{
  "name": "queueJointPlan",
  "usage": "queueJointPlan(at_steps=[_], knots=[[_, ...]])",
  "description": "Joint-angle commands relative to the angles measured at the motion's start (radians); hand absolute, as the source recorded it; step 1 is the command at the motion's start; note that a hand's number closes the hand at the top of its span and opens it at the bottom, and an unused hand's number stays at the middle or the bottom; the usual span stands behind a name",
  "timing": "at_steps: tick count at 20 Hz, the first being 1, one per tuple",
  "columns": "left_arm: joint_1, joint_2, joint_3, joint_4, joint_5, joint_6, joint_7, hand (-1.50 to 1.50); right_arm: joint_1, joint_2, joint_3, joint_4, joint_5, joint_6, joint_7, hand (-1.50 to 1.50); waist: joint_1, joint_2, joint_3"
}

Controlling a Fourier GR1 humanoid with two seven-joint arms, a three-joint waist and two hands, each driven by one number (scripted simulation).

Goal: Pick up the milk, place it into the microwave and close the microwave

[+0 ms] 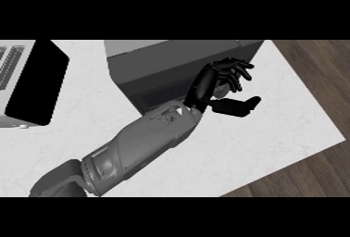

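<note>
Right hand [222, 88] up at microwave [179, 69] front, fingers curled, thumb out below; light patch in palm, possibly milk, its axis unclear. Microwave sits on white surface [273, 134]. White appliance with black side far left.

The scene is evenly and brightly lit. The white counter [273, 134] is rendered pale, without glare. Only a faint shadow is cast beneath the arm [137, 148]. The microwave [171, 65] front is kept dark. No blur is seen.
</note>
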Motion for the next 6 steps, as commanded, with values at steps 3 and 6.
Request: queueJointPlan(at_steps=[3, 6], knots=[[0.067, 0.096, 0.072, 0.170, 0.043, 0.044, -0.008, -1.50, 0.025, -0.007, -0.032, -0.028, -0.022, -0.017, 0.014, -1.50, 0.055, 0.004, -0.006], [0.065, 0.099, 0.067, 0.171, 0.057, 0.026, -0.018, -1.50, 0.045, -0.005, -0.035, -0.044, -0.035, -0.008, 0.017, -1.50, 0.059, 0.001, -0.004]])
